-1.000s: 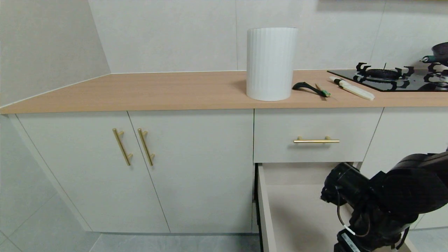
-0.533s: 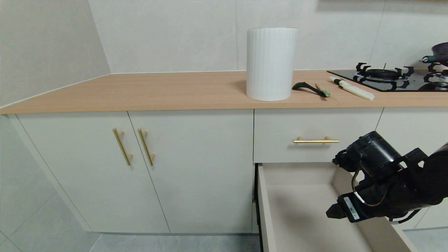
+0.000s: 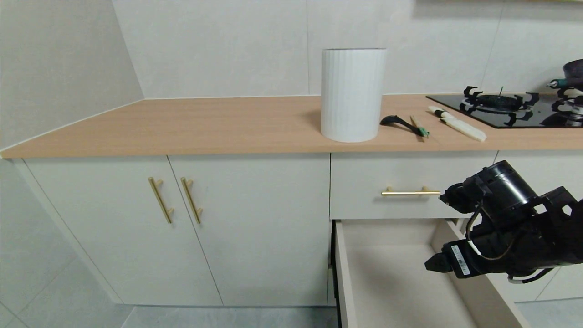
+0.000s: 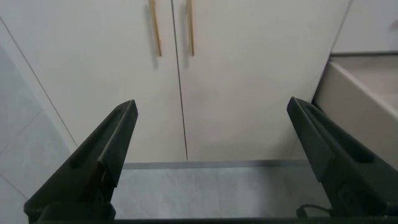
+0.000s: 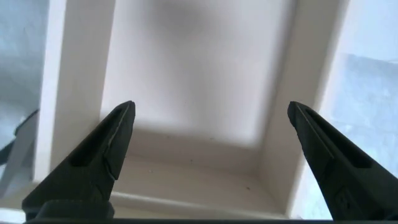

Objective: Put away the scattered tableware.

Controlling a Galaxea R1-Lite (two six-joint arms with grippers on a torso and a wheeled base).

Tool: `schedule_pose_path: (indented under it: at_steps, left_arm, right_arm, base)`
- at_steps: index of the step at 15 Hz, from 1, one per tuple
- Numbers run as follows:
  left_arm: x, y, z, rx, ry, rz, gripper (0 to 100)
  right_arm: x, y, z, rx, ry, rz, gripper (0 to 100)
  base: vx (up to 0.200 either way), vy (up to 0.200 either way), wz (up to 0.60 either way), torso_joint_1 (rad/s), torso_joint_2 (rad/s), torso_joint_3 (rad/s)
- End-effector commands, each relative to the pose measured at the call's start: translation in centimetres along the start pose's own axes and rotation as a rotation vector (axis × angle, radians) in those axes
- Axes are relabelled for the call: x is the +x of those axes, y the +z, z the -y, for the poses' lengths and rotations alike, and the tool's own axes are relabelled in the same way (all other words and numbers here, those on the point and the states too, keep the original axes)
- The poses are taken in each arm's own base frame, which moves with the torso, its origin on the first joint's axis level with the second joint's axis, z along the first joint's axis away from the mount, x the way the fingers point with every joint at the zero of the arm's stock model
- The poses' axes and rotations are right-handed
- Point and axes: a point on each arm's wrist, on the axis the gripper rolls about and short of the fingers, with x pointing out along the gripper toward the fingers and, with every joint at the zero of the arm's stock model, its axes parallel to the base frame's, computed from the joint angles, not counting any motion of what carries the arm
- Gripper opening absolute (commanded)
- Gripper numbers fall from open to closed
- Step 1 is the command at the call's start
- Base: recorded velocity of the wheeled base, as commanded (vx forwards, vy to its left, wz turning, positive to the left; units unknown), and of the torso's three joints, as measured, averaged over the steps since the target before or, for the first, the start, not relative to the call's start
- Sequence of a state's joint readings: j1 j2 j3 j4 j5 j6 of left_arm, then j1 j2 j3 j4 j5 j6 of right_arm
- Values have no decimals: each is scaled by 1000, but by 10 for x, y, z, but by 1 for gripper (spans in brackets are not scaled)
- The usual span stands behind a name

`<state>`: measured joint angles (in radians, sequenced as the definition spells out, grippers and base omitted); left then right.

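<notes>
On the wooden counter point(image 3: 205, 123), to the right of a tall white ribbed canister point(image 3: 350, 93), lie a black spoon, a thin wooden stick point(image 3: 415, 123) with a green end and a pale long utensil point(image 3: 457, 124). Below them the lower drawer point(image 3: 387, 273) is pulled out and holds nothing. My right arm point(image 3: 505, 228) hangs over the drawer's right side. My right gripper point(image 5: 210, 107) is open above the drawer floor point(image 5: 199, 68). My left gripper point(image 4: 210, 106) is open, low, facing the cabinet doors point(image 4: 236, 68).
A black gas hob point(image 3: 501, 109) sits at the counter's far right. The shut upper drawer has a gold handle point(image 3: 410, 192). Two cabinet doors with gold handles point(image 3: 175, 200) stand left of the drawers. Grey floor point(image 4: 205, 186) lies below.
My right arm has risen from low at the drawer's front to above its right side. The head camera has tilted, shifting the whole picture down a little.
</notes>
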<state>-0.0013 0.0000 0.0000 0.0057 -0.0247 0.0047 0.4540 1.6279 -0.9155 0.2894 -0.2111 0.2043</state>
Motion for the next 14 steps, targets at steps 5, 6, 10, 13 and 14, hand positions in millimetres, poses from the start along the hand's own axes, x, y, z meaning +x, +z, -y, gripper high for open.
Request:
schedule_pose_path:
  at_steps: [5,6,10,13,14]
  left_arm:
    - [0,0,0,0,0,0,100]
    - [0,0,0,0,0,0,100]
    - [0,0,0,0,0,0,100]
    - [0,0,0,0,0,0,100]
    - [0,0,0,0,0,0,100]
  right_arm:
    - [-1,0,0,-2,3,3,100]
    - [-1,0,0,-1,2,1,100]
    - [0,-1,-1,-3,2,-3,100]
    - [1,-1,-1,-3,3,0,100]
    - [1,0,-1,-1,4,7,100]
  base:
    - [0,0,0,173,-499,-287]
    - [0,0,0,193,-466,-290]
    - [0,0,0,192,-475,-281]
    - [0,0,0,206,-481,-282]
    - [0,0,0,222,-491,-281]
